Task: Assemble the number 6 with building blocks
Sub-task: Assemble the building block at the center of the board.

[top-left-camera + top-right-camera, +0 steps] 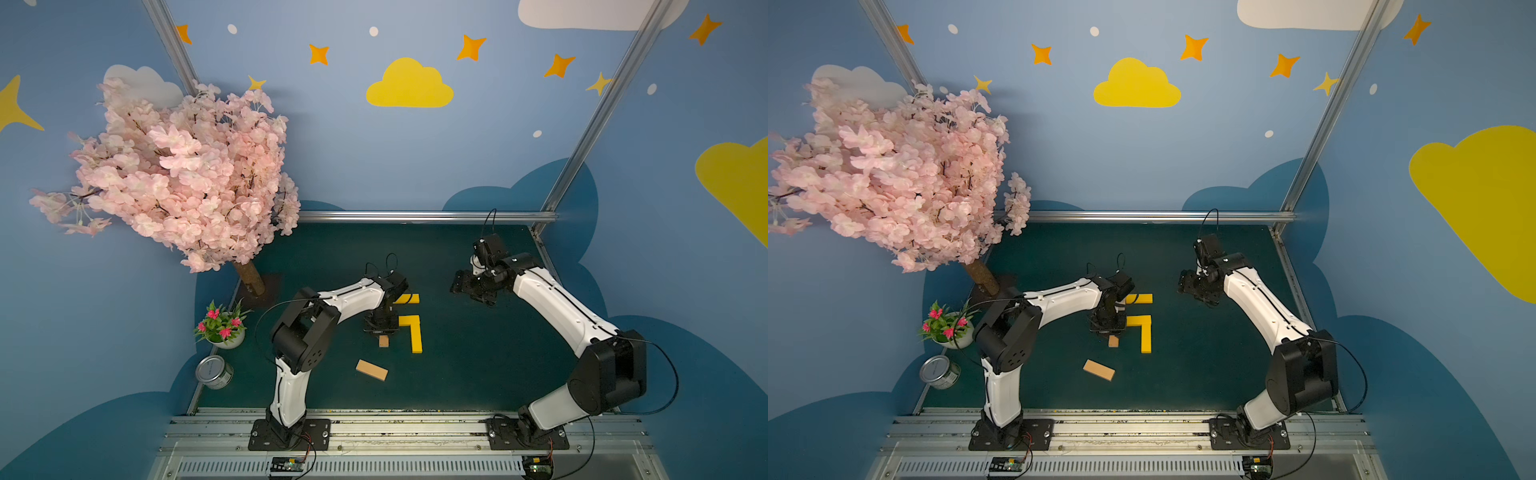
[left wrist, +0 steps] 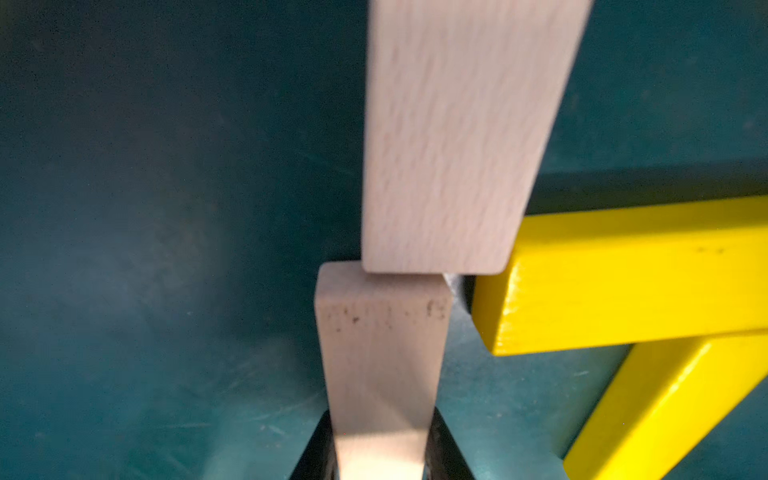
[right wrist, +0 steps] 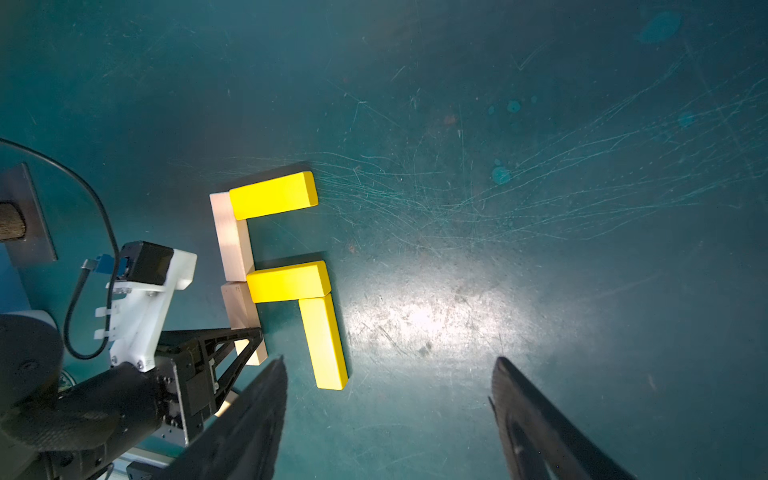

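Observation:
My left gripper (image 1: 381,328) is shut on a tan block (image 2: 382,353) lying on the green mat. That block's far end touches the end of another tan block (image 2: 453,137), the two nearly in line. A yellow bar (image 3: 273,195) joins the upper tan block (image 3: 232,241) at its top. A middle yellow bar (image 3: 289,281) lies beside the joint of the tan blocks. A third yellow bar (image 3: 324,343) runs down from the middle bar's outer end. A loose tan block (image 1: 371,370) lies nearer the front. My right gripper (image 3: 390,365) hovers open and empty to the right (image 1: 461,286).
A pink blossom tree (image 1: 174,174) stands at the back left, its trunk (image 1: 249,278) on the mat's corner. A potted plant (image 1: 222,326) and a tin can (image 1: 214,372) sit along the left edge. Metal rails (image 1: 415,419) border the front.

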Robot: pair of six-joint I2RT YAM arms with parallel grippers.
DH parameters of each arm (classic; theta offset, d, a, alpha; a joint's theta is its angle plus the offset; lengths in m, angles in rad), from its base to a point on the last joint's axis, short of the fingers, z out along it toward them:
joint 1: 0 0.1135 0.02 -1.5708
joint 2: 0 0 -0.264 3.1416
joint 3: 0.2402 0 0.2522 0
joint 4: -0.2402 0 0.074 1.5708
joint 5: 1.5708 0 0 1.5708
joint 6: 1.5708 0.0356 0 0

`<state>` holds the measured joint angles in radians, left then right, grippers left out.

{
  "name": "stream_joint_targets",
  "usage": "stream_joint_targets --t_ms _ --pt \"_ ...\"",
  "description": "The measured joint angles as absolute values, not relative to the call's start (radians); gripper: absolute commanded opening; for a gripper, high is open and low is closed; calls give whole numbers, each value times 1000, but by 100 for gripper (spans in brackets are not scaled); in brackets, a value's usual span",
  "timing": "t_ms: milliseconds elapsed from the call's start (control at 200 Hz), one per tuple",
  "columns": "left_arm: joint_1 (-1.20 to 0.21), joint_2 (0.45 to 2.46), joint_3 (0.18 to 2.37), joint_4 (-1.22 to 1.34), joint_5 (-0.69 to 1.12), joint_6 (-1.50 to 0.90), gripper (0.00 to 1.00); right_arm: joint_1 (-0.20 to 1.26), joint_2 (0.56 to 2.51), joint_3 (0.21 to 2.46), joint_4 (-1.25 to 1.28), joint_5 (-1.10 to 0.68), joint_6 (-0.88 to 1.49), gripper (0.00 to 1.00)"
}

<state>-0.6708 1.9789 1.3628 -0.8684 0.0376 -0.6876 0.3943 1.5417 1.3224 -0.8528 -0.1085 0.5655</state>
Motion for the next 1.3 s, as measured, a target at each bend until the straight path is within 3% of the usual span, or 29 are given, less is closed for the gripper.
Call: stream_joint_targets --t_ms 1016,1171,1302 --pt "-686 1988 1376 -858 36 -681 25 394 1536 1322 -851 -106 567 78" --pt "-686 1988 1376 -858 33 -680 31 394 1536 1322 -851 -106 568 78" --pt "-686 1991 1376 -848 32 -678 48 394 1536 1322 -850 -106 567 78"
